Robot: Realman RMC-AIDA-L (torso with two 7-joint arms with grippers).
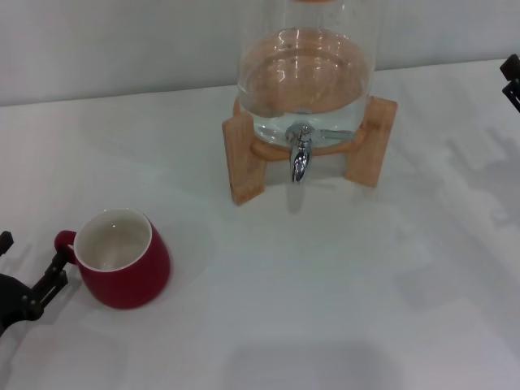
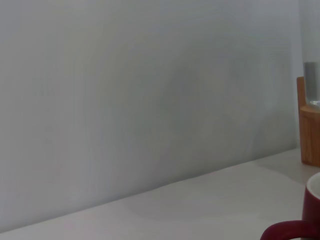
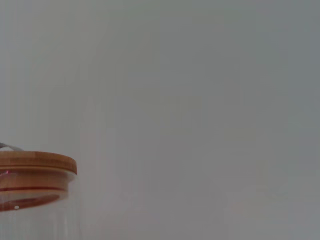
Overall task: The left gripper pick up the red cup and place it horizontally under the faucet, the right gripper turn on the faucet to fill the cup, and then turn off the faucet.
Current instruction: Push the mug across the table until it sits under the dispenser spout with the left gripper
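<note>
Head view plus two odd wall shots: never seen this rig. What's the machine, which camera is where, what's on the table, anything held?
It is a two-armed robot with three cameras: one on its head looking down at the table, and one on each wrist.

In the head view, a red cup stands upright on the white table. Behind it is a glass water dispenser on a wooden stand, with a chrome faucet in front.

The left gripper sits by the cup's handle, holding nothing yet. The right gripper only peeks in at the far right edge.

The left wrist view shows mostly wall, with the cup's edge. The right wrist view shows wall and the dispenser's wooden lid.
</note>
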